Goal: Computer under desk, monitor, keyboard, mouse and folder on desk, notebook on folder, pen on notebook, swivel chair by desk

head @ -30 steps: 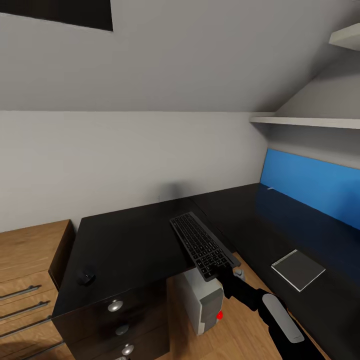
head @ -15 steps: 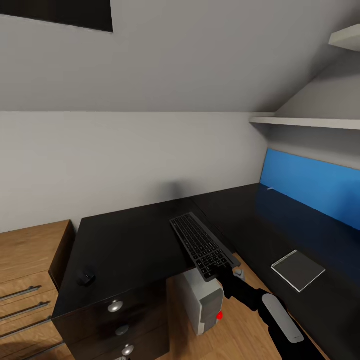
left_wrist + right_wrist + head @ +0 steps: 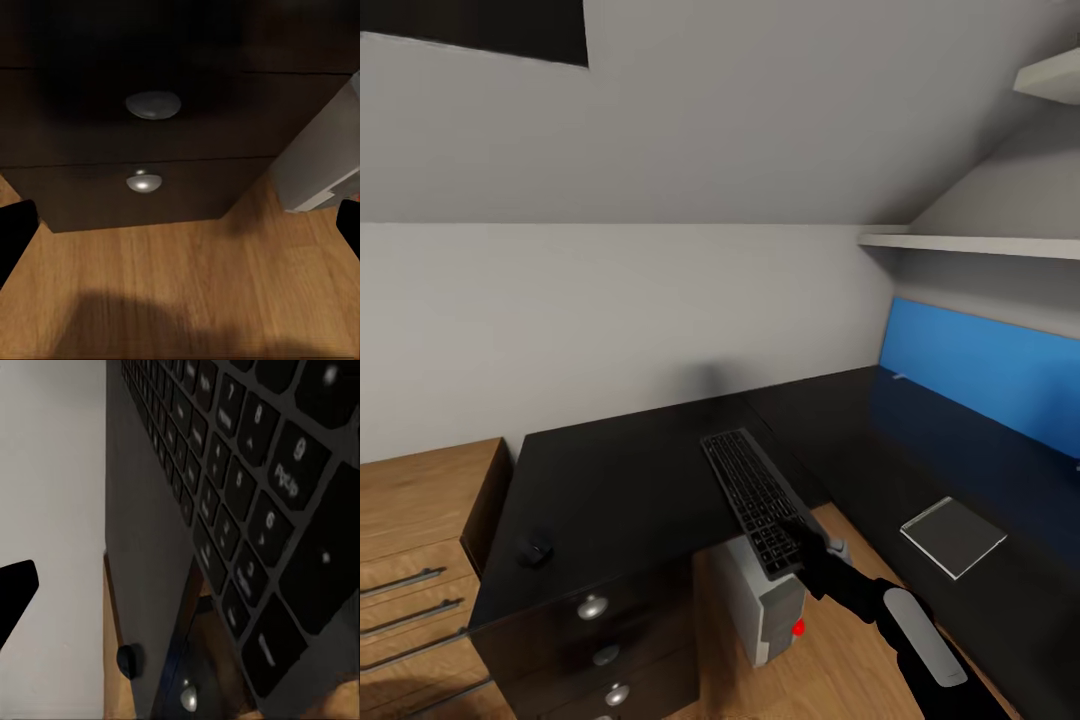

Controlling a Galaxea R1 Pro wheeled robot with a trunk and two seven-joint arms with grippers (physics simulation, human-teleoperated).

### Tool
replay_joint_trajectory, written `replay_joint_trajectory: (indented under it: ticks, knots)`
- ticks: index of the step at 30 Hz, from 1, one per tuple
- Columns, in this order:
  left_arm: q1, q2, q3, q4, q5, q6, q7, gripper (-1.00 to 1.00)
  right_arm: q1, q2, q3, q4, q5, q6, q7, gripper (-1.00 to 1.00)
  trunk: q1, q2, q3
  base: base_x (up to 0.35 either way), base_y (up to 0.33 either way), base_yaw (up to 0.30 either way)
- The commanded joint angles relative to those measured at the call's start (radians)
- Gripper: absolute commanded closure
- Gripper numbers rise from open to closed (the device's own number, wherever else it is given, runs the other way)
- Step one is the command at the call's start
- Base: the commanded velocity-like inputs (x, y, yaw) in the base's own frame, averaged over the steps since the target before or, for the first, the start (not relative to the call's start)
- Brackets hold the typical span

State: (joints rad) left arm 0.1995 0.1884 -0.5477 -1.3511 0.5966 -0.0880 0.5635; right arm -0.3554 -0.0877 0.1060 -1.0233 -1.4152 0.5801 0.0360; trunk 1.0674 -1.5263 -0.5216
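Keyboard [image 3: 757, 497]: slim, stiff, light, likely slick. Far end over desk [image 3: 610, 480], near end overhanging the edge, at the open right gripper [image 3: 805, 540]. Best pinched at mid-edge. Left gripper [image 3: 180, 225]: fingers spread, empty, near drawers [image 3: 150, 142].

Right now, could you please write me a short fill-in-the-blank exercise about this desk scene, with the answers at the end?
1. The right gripper is open at the near end of the ____.
2. The small black mouse lies on the desk above the ____ with round silver knobs.
3. The light-grey computer stands on the floor, below the ____ that juts over the desk's edge.
4. The dark-grey notebook lies on the ____.

Missing words: keyboard; drawers; keyboard; desk
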Motion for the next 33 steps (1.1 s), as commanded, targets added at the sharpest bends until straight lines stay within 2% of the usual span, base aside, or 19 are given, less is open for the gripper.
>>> replay_joint_trajectory:
  ticks: [1,25,27,33]
  knots:
    - [-0.001,0.001,-0.003,-0.001,0.01,-0.009,0.004,-1.0,0.0,-0.001,0.001,0.0,0.001,0.001,0.004,-1.0,0.0,-0.001,-0.001,-0.278,0.0,0.0]
    - [0.0,0.001,-0.003,0.006,0.011,-0.008,0.004,-1.0,0.0,0.004,0.012,0.007,0.009,-0.016,0.002,-1.0,0.0,-0.001,-0.001,-0.263,-0.002,0.0]
    - [0.0,0.001,-0.002,0.008,0.011,-0.008,0.004,-1.0,0.0,0.004,0.013,0.007,0.016,-0.028,0.001,-1.0,0.0,-0.001,-0.001,-0.171,-0.016,0.0]
    - [-0.001,0.001,-0.002,0.011,0.011,-0.01,0.004,-1.0,-0.001,0.005,0.015,0.009,0.072,-0.099,-0.003,-1.0,0.0,-0.001,-0.001,-0.06,-0.006,0.0]
